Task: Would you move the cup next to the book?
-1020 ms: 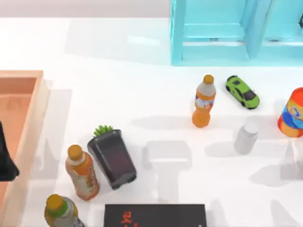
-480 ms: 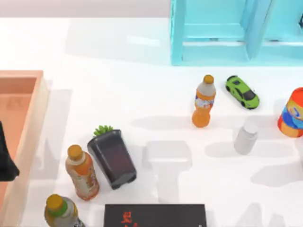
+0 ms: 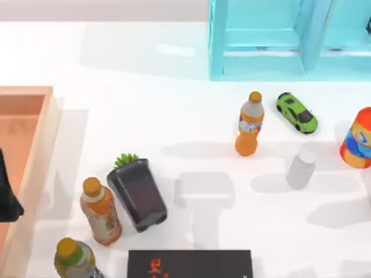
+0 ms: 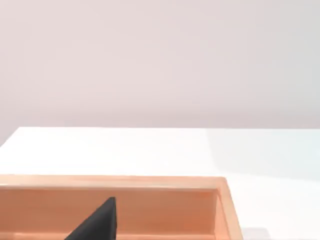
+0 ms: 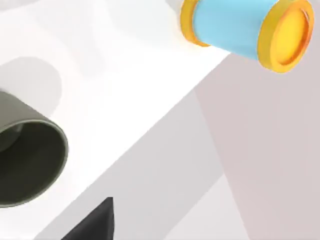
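The cup (image 3: 301,168) is a dark grey-green cylinder on the right part of the table. The right wrist view shows the cup (image 5: 27,160) close by, with its dark hollow end, and a black part of my right gripper (image 5: 95,222) beside it without touching. The book (image 3: 190,264), a black slab with red characters, lies at the near edge in the middle, partly cut off. My left gripper (image 3: 6,197) is parked over the wooden tray at the far left.
An orange-capped bottle (image 3: 250,124), a green toy car (image 3: 297,112) and a red-orange-blue can (image 3: 357,138) surround a small white bottle. A black plant pot (image 3: 137,193) and two bottles (image 3: 100,211) stand left of the book. A cyan shelf (image 3: 266,40) is at the back, a wooden tray (image 3: 35,150) on the left.
The shadows on the table's right side have slid toward the near edge. None of the objects has moved, and the left arm is still.
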